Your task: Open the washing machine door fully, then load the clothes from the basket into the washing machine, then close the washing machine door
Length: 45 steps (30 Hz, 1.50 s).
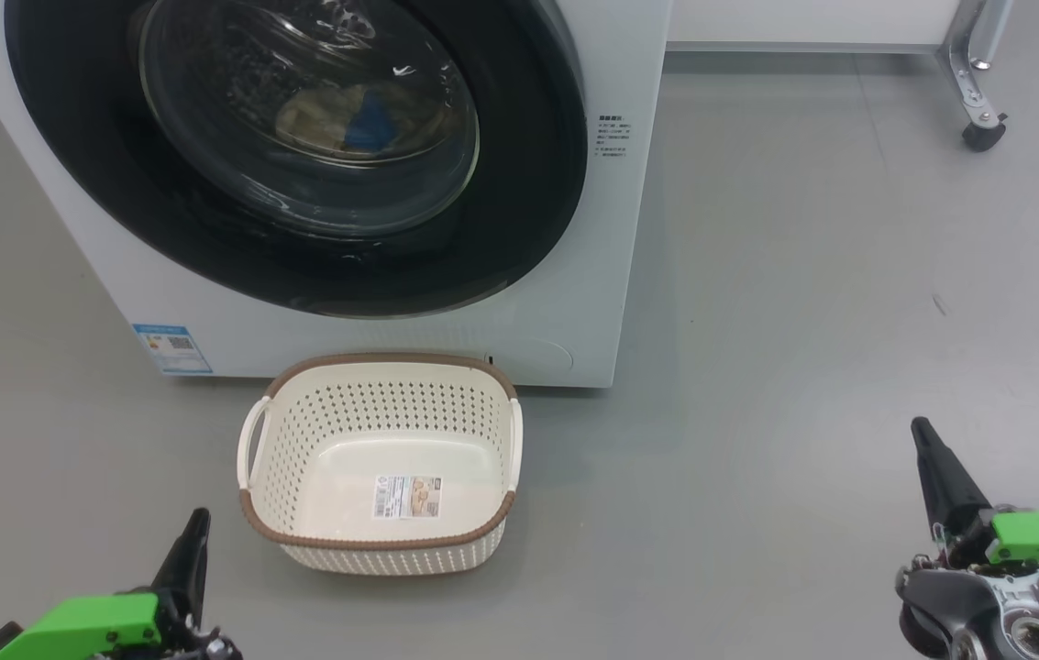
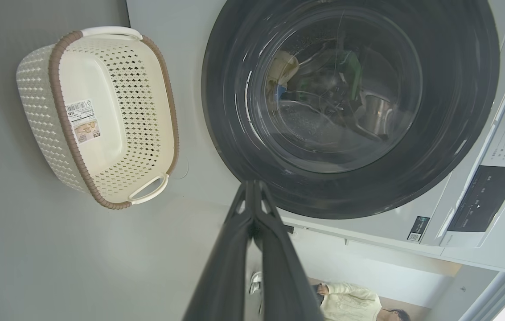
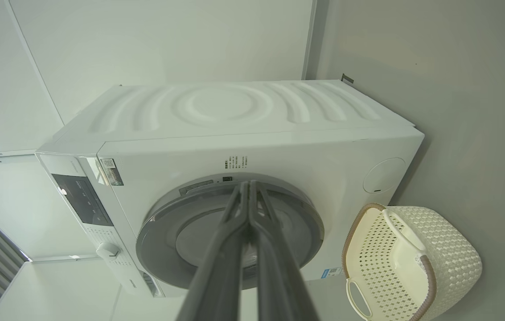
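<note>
Smooth grey floor (image 1: 803,275) carries the boxy white washing machine (image 1: 615,229), its glossy black-rimmed round door (image 1: 533,183) shut. A perforated cream plastic basket (image 1: 381,359) stands just before it. Pale clothes (image 1: 336,115), seemingly, lie behind the bulging glass. On the left gripper (image 2: 252,185) and right gripper (image 3: 248,185), the long dark fingers are pressed together.

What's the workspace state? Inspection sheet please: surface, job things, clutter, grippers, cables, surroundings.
Surface: grey floor, a few faint marks.
Job's things: washing machine door shut; clothes visible inside through the glass; basket empty, upright on the floor before the washing machine.
Clutter: nothing seen.
Grippers: left gripper and right gripper have fingers together, holding nothing, apart from the machine.
Cables: nothing seen.
Surroundings: castor leg at back right; person in the left wrist view.
</note>
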### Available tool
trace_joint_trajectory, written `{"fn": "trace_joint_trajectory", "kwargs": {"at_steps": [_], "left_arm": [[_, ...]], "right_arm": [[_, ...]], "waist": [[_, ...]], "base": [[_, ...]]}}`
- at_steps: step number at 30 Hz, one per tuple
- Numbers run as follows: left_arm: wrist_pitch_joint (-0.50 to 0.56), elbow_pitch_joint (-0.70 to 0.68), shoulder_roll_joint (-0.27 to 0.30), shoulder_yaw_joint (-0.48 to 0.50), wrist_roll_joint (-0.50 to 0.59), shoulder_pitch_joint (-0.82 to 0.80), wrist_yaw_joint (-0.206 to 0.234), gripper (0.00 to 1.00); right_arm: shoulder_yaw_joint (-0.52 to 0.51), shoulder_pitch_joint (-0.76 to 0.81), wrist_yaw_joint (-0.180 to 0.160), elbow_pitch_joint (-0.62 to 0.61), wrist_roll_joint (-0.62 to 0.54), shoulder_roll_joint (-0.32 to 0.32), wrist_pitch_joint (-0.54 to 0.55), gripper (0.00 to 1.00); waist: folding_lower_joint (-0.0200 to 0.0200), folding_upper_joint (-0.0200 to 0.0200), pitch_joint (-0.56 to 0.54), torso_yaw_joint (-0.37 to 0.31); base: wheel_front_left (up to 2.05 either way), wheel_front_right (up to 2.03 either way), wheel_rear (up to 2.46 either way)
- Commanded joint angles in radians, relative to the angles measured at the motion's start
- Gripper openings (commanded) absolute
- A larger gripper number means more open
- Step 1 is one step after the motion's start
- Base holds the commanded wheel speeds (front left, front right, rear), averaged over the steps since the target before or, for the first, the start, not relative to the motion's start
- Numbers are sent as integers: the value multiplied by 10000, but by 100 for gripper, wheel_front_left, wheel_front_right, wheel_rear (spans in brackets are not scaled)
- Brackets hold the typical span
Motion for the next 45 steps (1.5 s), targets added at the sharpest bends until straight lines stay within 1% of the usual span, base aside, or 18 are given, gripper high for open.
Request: {"fn": "trace_joint_trajectory", "kwargs": {"at_steps": [1, 45], "left_arm": [[84, -277, 58, 420, -148, -511, -71, 0], [110, -278, 35, 453, -121, -513, -71, 0]], "right_arm": [[136, -631, -29, -294, 166, -225, 87, 0], [0, -643, -29, -285, 52, -129, 196, 0]], "waist": [[0, 0, 0, 0], [0, 0, 0, 0]], "base": [[0, 0, 0], [0, 0, 0]]}}
